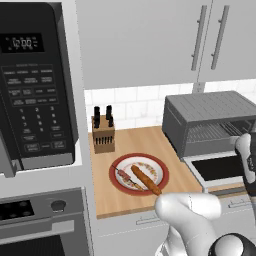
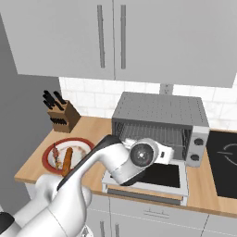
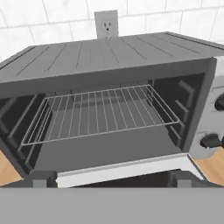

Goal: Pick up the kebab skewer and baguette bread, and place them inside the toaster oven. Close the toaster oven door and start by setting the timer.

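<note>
The toaster oven stands at the back of the wooden counter. Its door is folded down flat, and the wire rack inside is bare. To its left, a red-rimmed plate carries the baguette bread with the kebab skewer beside it. My gripper hovers over the lowered door, facing into the oven cavity. It is open and holds nothing.
A knife block stands behind the plate. A black microwave rises at the left. A dark cooktop lies right of the oven. The oven's knobs sit on its right panel. Wall cabinets hang overhead.
</note>
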Robot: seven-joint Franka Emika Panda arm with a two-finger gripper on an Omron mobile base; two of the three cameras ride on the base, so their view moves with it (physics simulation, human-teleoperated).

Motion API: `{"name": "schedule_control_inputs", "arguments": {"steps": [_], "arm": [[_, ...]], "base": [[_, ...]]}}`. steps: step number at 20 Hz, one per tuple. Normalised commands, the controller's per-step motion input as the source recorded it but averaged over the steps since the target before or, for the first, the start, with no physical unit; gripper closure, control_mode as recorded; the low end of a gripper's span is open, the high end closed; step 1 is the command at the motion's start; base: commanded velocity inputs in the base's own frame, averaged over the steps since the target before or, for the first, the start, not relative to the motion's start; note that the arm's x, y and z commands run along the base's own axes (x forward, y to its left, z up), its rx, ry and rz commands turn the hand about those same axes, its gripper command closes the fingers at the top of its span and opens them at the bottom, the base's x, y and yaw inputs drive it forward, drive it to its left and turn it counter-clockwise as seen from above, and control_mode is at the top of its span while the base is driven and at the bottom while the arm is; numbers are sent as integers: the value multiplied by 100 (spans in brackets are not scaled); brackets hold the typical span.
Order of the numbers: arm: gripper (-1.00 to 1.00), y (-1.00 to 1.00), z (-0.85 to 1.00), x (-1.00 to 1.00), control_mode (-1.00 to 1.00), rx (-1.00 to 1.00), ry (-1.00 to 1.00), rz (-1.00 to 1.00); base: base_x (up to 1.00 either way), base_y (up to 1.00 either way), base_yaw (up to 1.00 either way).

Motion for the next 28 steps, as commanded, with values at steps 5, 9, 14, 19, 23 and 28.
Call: {"name": "schedule_control_inputs", "arguments": {"steps": [5,9,14,19,23,28], "arm": [[-100,9,-34,0,-100,-1,-7,0],[-100,0,-16,0,-100,0,-2,0],[-100,3,0,23,-100,0,-3,0],[-100,0,0,43,-100,0,-5,4],[-100,-3,0,48,-100,0,-4,25],[-100,-27,0,36,-100,0,-11,9]], "base": [[0,0,0],[0,0,0],[0,0,0],[0,0,0],[0,0,0],[0,0,0]]}}
